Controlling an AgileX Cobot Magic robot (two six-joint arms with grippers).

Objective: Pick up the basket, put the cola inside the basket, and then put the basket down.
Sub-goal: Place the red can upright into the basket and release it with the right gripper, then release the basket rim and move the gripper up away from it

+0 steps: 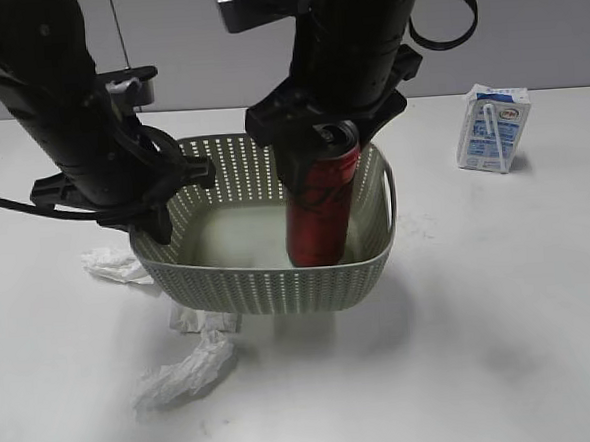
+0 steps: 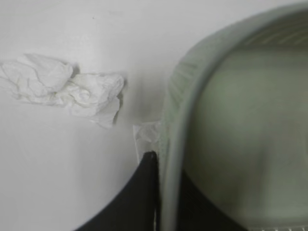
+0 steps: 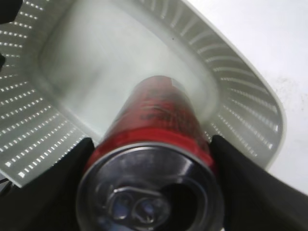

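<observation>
The pale green slotted basket (image 1: 268, 278) hangs a little above the white table, its shadow showing beneath it. My left gripper (image 1: 178, 193) is shut on the basket's left rim; in the left wrist view (image 2: 166, 159) one black finger lies outside the wall (image 2: 173, 125) and one inside. My right gripper (image 1: 315, 145) is shut on the top of the red cola can (image 1: 319, 204), which stands upright inside the basket near its right side. In the right wrist view the can (image 3: 154, 120) sits between my black fingers (image 3: 149, 149), its silver top toward the camera, over the basket floor (image 3: 96, 67).
A small white-and-blue drink carton (image 1: 492, 127) stands at the back right. Crumpled white tissues lie left of and under the basket (image 1: 112, 264) and in front of it (image 1: 184, 373); they also show in the left wrist view (image 2: 62, 86).
</observation>
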